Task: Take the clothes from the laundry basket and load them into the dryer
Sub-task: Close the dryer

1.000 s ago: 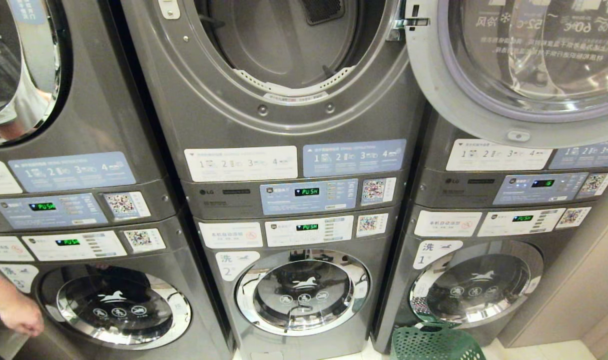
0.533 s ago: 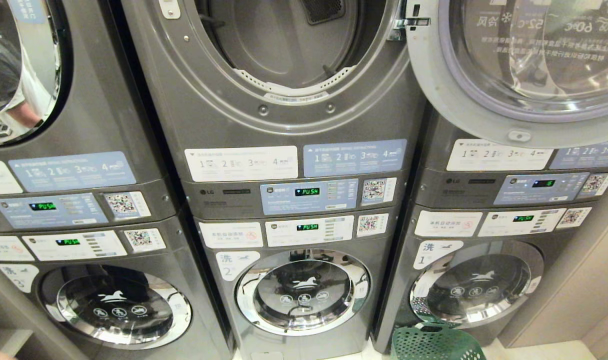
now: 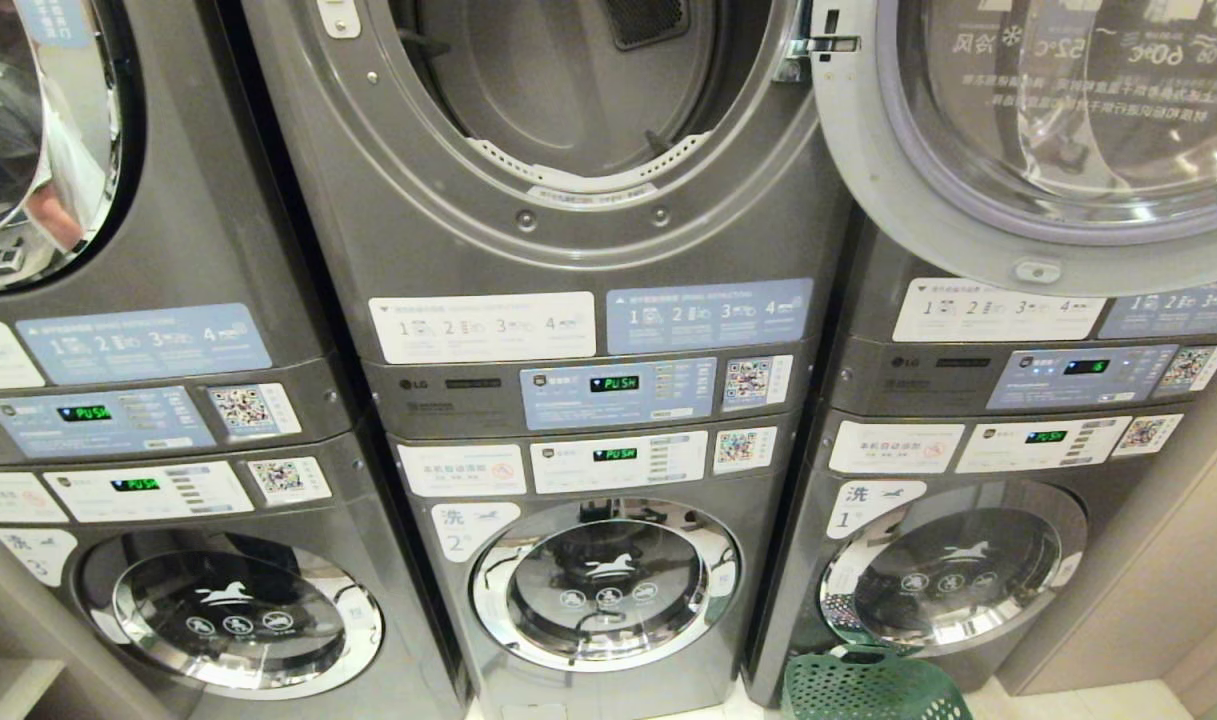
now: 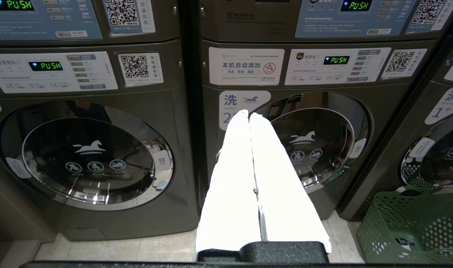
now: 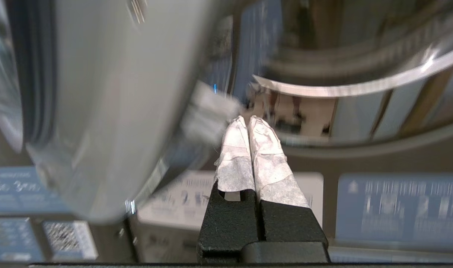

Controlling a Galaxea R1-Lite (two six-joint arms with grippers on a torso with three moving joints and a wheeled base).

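Bright indoor light, door glare, right-wrist blur

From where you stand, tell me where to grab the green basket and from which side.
Take the basket by the cut-out handle in its rim, coming down from above. It stands upright on the floor against the rightmost washer, so that rim slot faces up. The perforated walls look too wide to pinch. The right hand is likely nearer than the left hand; both are shut.

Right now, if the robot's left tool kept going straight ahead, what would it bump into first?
Probably the middle washer's round door: the shut left tool points at its edge beside the "2" label, though depth is hard to judge.
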